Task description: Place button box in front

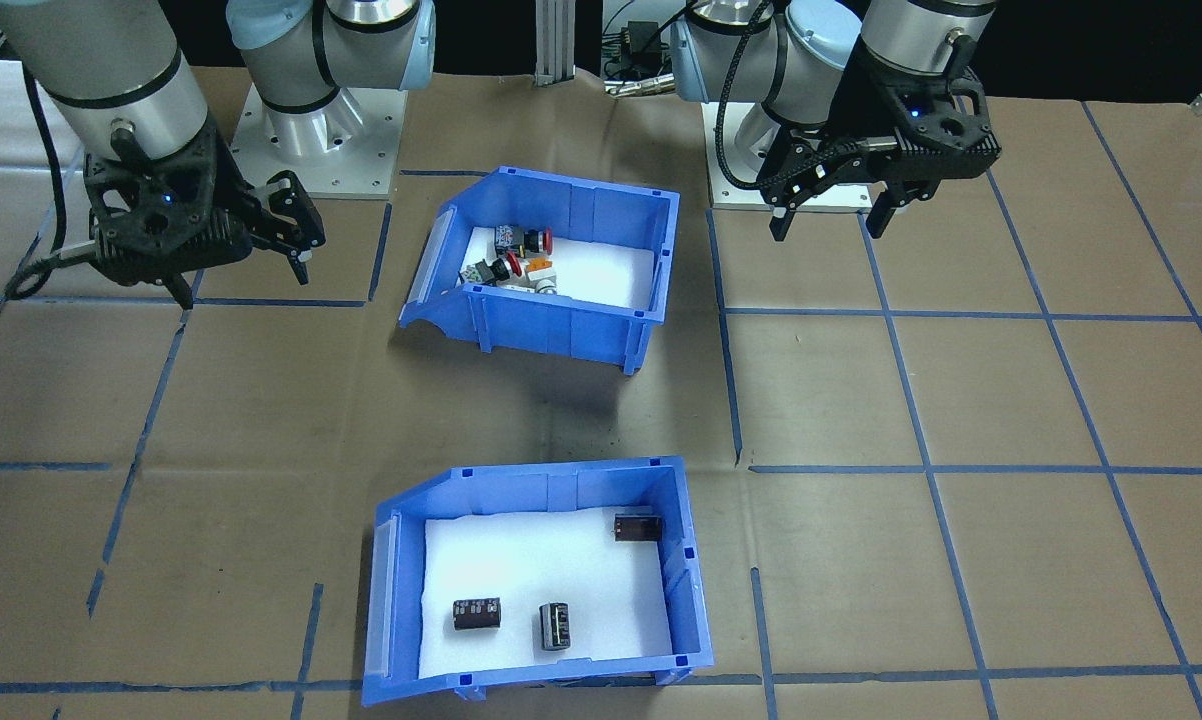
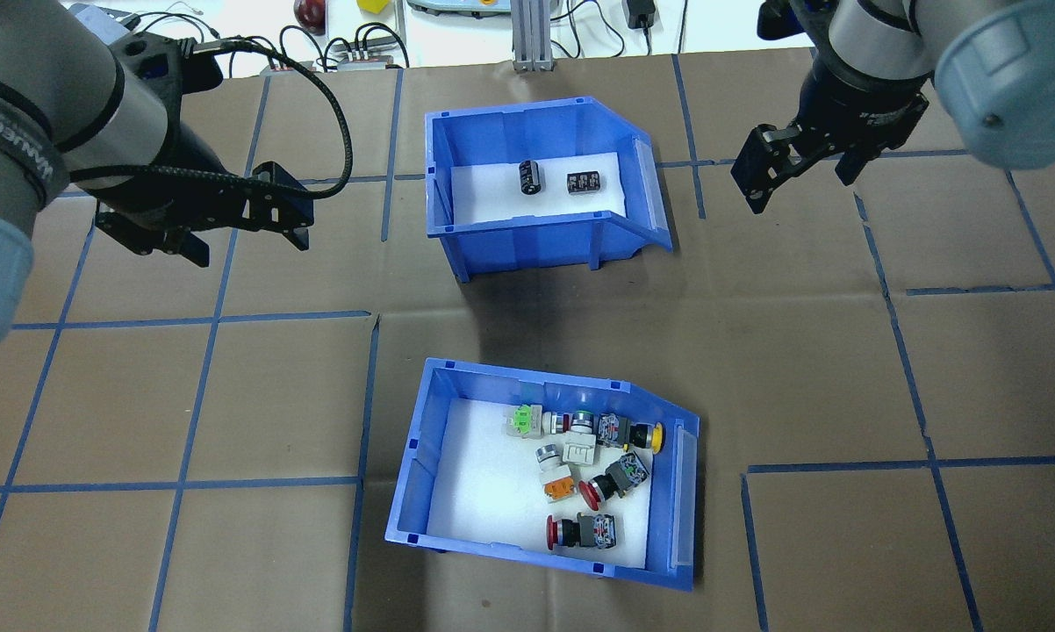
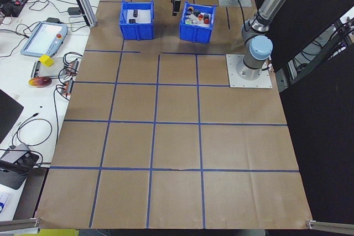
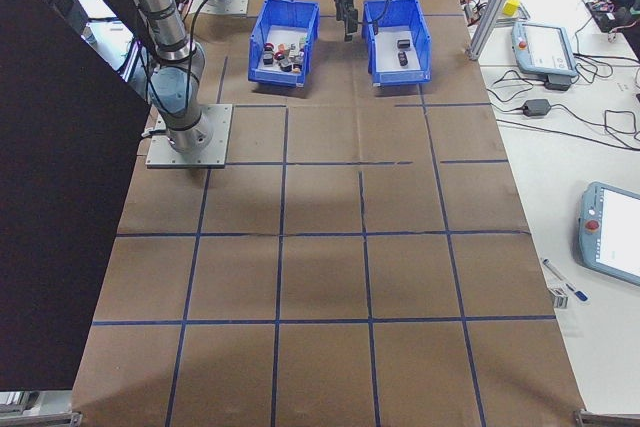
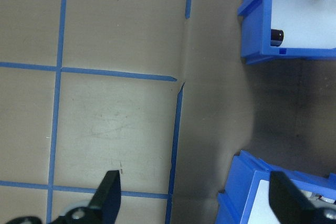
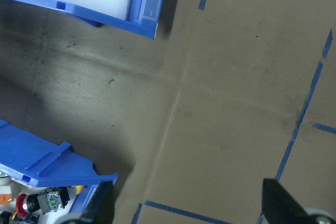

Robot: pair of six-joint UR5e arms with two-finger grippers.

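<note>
The button box (image 2: 412,478) is a blue bin with white foam holding several red, yellow, orange and green push-buttons. It sits on the robot's side of the table, in the overhead view at bottom centre, and also shows as the button box (image 1: 551,325) near the arm bases. My left gripper (image 2: 248,246) hovers open and empty to the left, level with the far bin. My right gripper (image 2: 801,189) hovers open and empty at the far right. In the front-facing view the left gripper (image 1: 829,222) and right gripper (image 1: 243,285) flank the box, touching nothing.
A second blue bin (image 2: 527,237) with dark capacitors stands farther from the robot, a gap of bare brown paper between the two. Blue tape lines grid the table. Cables and devices lie beyond the far edge.
</note>
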